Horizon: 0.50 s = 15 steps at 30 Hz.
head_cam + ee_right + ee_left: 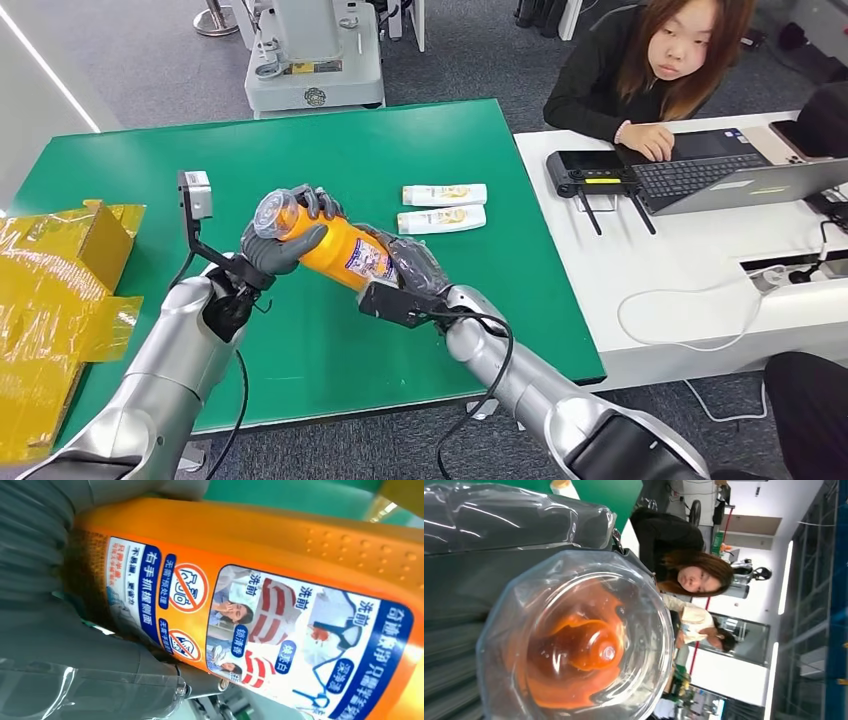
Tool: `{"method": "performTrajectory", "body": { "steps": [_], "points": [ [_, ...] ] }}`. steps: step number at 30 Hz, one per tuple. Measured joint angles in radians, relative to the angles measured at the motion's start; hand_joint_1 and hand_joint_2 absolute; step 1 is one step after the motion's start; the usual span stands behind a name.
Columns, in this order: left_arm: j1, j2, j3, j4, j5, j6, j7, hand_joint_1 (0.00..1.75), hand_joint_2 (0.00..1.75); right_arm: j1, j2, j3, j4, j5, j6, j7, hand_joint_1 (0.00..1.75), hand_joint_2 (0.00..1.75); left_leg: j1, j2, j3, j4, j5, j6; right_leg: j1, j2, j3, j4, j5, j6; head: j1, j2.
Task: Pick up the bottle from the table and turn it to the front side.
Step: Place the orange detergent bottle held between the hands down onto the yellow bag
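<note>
An orange bottle (340, 250) with a clear cap (272, 213) is held tilted above the green table (400, 150). My left hand (280, 245) grips its cap end, and my right hand (415, 265) holds its base end. The clear cap (579, 640) looms close in the left wrist view, with orange showing through it. The right wrist view shows the orange bottle (280, 595) side on, its printed label with pictures and text (280, 630) facing the camera, and my right hand (75, 645) wrapped around one end.
Two white bottles (443, 208) lie side by side on the table beyond my hands. A cardboard box covered in yellow tape stands at the table's left edge. A person (650, 70) sits at a white desk (690, 260) on the right, using a laptop.
</note>
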Motion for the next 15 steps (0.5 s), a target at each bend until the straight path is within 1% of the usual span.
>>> {"method": "performTrajectory", "body": {
  "steps": [2,4,10,13,15],
  "points": [
    [-0.001,-0.007,0.0,0.0,0.015,0.013,-0.002,1.75,1.75,0.001,0.0,-0.008,-0.009,-0.007,-0.012,-0.009,0.0,1.75,0.0,0.0,0.0,0.0,0.0,0.0,0.0,0.0,0.0,0.0,0.0,0.0,0.0,0.0],
    [-0.002,-0.015,0.0,0.0,0.006,0.056,-0.023,1.75,1.75,0.002,0.0,-0.019,-0.017,-0.01,-0.021,-0.011,0.0,1.75,0.0,0.0,0.0,0.0,0.0,0.0,0.0,0.0,0.0,0.0,0.0,0.0,0.0,0.0],
    [-0.003,-0.04,-0.005,0.0,-0.133,0.281,-0.159,1.75,1.75,0.005,0.0,-0.055,-0.043,0.002,-0.03,-0.009,0.0,1.75,0.0,0.0,0.0,0.0,0.0,0.0,0.0,0.0,0.0,0.0,0.0,0.0,0.0,0.0],
    [-0.004,-0.036,-0.009,-0.002,-0.236,0.409,-0.208,1.75,1.75,0.017,-0.002,-0.073,-0.069,0.009,-0.023,-0.018,0.0,1.75,0.0,0.001,0.0,0.0,0.0,0.0,0.0,0.0,0.0,0.0,0.0,0.0,0.0,0.0],
    [-0.004,-0.027,-0.01,-0.007,-0.296,0.475,-0.227,1.75,1.75,0.032,-0.007,-0.082,-0.09,0.005,-0.014,-0.034,0.0,1.75,0.0,0.0,0.0,0.0,0.0,0.0,0.0,0.0,0.0,0.0,0.0,0.0,0.0,0.0]
  ]
}}
